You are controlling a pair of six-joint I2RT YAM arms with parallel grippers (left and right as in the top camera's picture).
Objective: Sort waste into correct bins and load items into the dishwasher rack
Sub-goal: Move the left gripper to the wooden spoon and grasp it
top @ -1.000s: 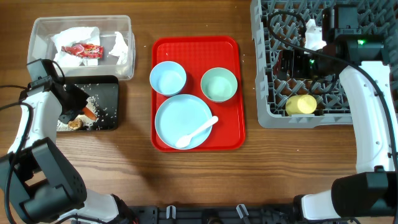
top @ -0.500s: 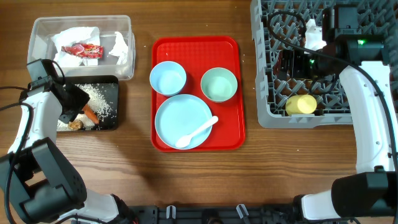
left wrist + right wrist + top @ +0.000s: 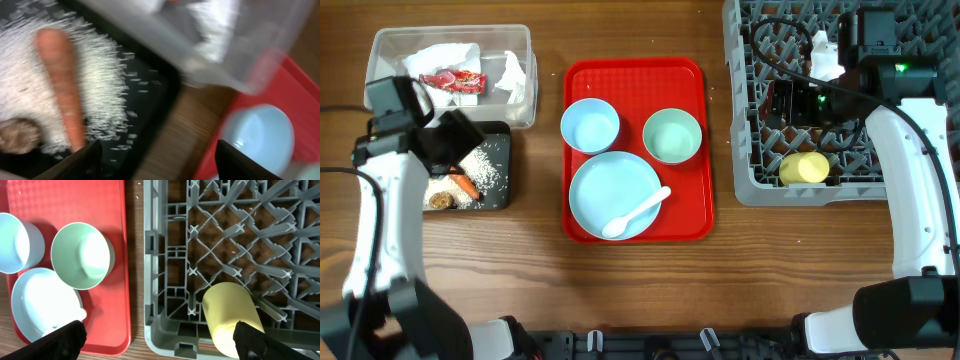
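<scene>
Left gripper (image 3: 159, 161): fingers spread, empty, above the shallow black rectangular tray (image 3: 503, 195); a second ago it sat lower, at the carrot. Right gripper (image 3: 160, 342): spread wide, empty, over the grey plastic grid rack (image 3: 152, 305). Tray holds one orange carrot (image 3: 62, 85), one small brown lump (image 3: 17, 136) and loose white rice (image 3: 100, 75). Rack holds one small yellow cup (image 3: 230, 310).

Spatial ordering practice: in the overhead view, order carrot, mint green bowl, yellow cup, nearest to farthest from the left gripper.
1. carrot, in the black tray
2. mint green bowl, on the red tray
3. yellow cup, in the dishwasher rack
</scene>
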